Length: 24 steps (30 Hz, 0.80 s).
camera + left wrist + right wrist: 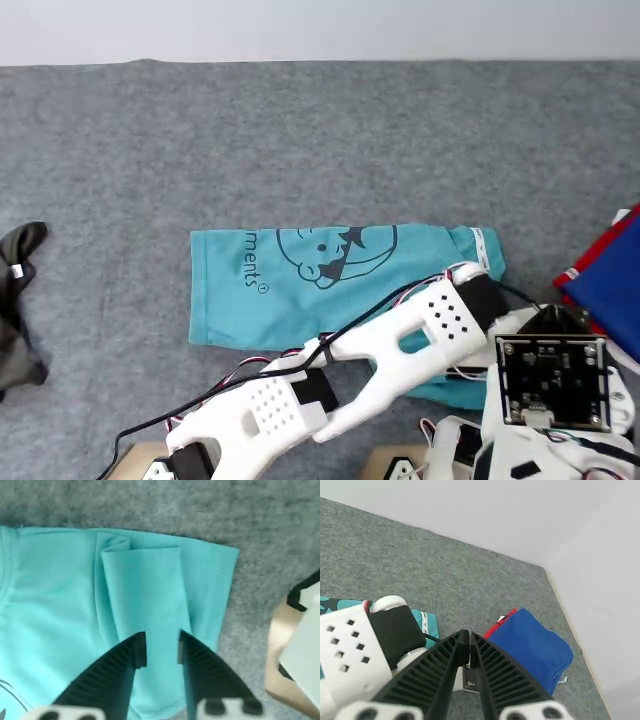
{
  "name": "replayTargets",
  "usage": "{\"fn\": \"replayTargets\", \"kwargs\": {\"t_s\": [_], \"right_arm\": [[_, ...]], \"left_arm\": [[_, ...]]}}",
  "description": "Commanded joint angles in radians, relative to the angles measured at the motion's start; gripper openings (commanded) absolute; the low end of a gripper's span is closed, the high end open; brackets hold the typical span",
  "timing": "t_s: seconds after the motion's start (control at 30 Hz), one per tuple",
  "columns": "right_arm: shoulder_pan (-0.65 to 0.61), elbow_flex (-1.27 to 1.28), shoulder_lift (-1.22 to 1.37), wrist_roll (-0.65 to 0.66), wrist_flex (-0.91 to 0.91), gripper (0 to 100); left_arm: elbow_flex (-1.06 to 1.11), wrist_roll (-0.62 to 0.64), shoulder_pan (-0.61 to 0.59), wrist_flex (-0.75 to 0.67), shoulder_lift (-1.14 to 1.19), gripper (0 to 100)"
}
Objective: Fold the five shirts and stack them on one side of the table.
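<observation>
Care is needed at the side fold of the teal printed cotton shirt (240,290). It lies flat and print up in the middle of the grey felt surface (300,140), with its collar toward the right. The left gripper (161,647) is held just above a narrow flap (145,585), apparently a sleeve, that is laid inward on the shirt's body. Its jaws are parted a little and nothing is pinched between them. The right gripper (469,641) is raised at the near right, clenched on nothing. It faces a folded blue shirt (532,647) at the right edge, with a red shirt (502,620) showing beneath it. A crumpled dark garment (18,300) lies at the left edge.

For a clean next fold, the cloth should probably be taken through both layers so that the flap is not dragged open. It should then be carried low across the body and released only once the edges are lined up.
</observation>
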Motion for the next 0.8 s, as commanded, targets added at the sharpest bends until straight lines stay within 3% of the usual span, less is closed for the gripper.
{"fn": "replayTargets", "kwargs": {"t_s": [0.0, 0.77], "right_arm": [[0.008, 0.002, 0.001, -0.006, 0.033, 1.1], [0.008, 0.002, 0.001, -0.006, 0.033, 1.1]], "left_arm": [[-0.042, 0.0, -0.018, 0.031, -0.018, 13], [-0.102, -0.003, -0.026, 0.029, 0.132, 13]]}}
